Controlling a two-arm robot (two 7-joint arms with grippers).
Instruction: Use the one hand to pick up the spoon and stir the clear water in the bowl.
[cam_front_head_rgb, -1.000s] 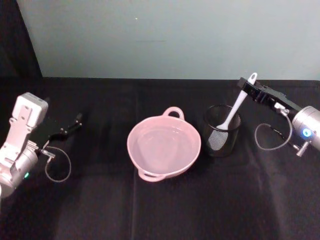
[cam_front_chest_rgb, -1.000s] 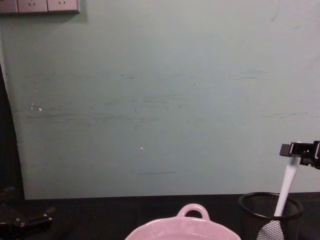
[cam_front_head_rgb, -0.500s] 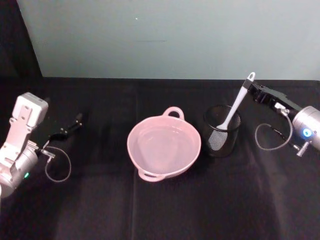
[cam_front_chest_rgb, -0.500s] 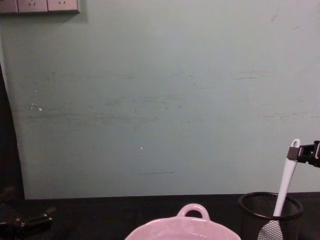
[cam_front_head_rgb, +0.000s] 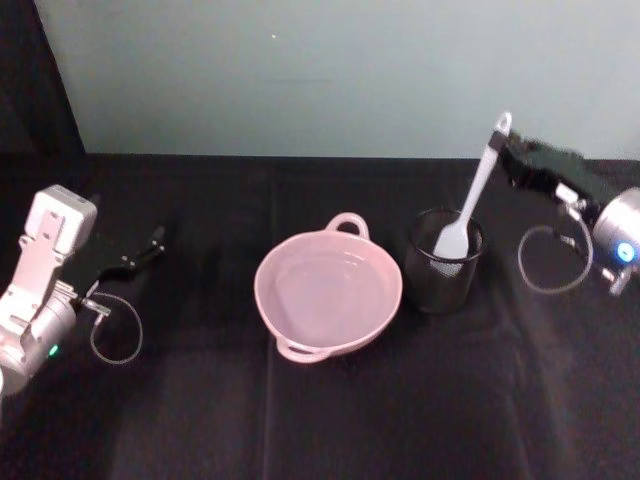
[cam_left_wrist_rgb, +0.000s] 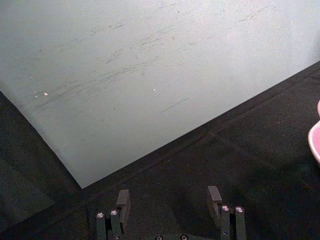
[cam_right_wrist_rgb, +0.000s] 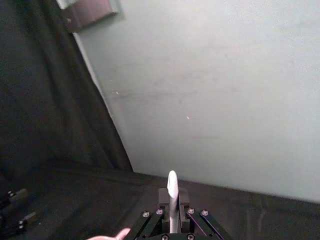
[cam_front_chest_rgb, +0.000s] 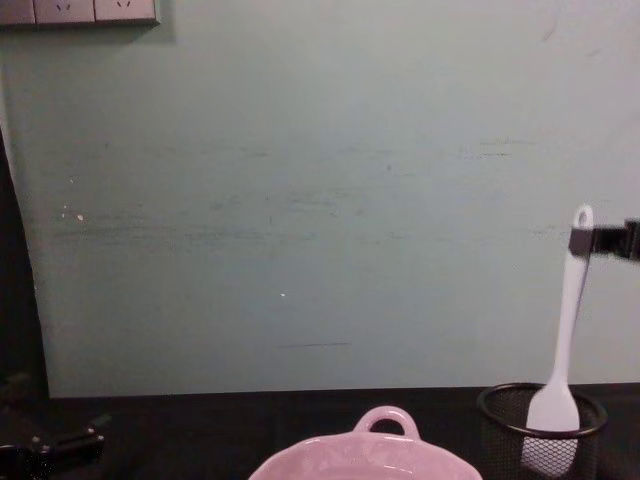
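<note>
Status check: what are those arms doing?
Right gripper shut on slim white plastic spoon, scoop half out of black wire-mesh cup. Left gripper open, parked left. Pale pink round bowl waits beside cup.

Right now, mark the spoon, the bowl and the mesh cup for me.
spoon (cam_front_head_rgb: 482, 182), head view, middle of the white handle.
bowl (cam_front_head_rgb: 262, 285), head view, pink rim on the robot's left side.
mesh cup (cam_front_head_rgb: 440, 290), head view, near face of the black wire wall.
</note>
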